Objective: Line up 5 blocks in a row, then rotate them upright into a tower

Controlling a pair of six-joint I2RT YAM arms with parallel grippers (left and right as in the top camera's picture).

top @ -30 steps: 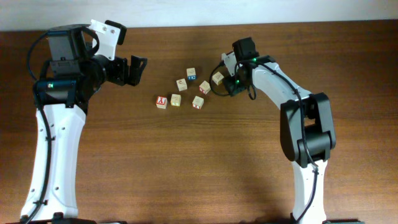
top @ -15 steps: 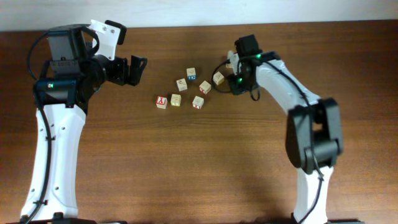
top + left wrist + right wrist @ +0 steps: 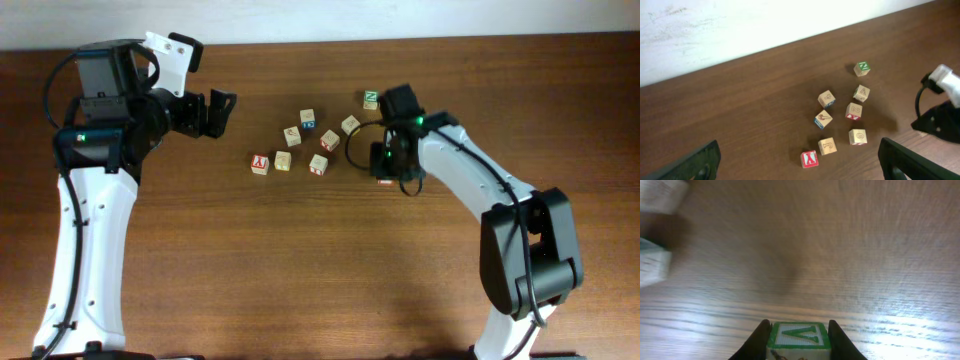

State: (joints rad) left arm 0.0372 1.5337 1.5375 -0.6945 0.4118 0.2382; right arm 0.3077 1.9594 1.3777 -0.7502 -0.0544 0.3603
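In the right gripper (image 3: pixel 798 328) sits a small green-lettered light-wood cube (image 3: pixel 799 339), pinched only at the tips; a quick turn could drop it. The left gripper (image 3: pixel 224 112) is open.

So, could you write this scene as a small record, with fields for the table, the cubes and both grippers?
table: brown wood
grouped cubes: seven light-wood letter cubes, close together
green-topped cube: alone on the table, apart from the group
left gripper: open, empty, left of the group
right gripper: shut on a cube
held cube: green-framed face, shown in the right wrist view
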